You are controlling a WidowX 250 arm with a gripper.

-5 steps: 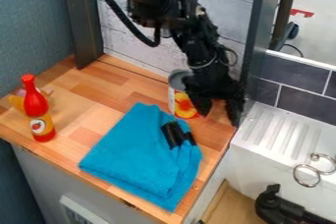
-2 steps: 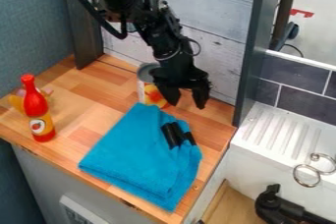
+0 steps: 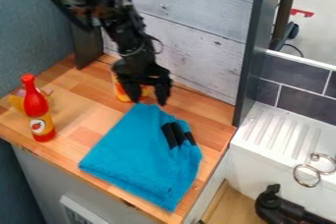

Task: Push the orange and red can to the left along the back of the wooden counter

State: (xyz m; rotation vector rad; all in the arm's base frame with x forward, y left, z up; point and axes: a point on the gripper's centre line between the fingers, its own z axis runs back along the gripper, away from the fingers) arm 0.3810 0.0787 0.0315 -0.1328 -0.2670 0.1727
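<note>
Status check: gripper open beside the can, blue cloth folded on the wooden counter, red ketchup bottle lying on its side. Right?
One error: the red ketchup bottle stands upright, per the camera view. The rest holds: the gripper is open beside the can, and the blue cloth lies folded on the wooden counter.

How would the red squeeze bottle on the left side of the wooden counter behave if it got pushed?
The red squeeze bottle stands tall and narrow, so a push near its thin neck would probably tip it. Its rounded body suggests it might roll once down.
</note>
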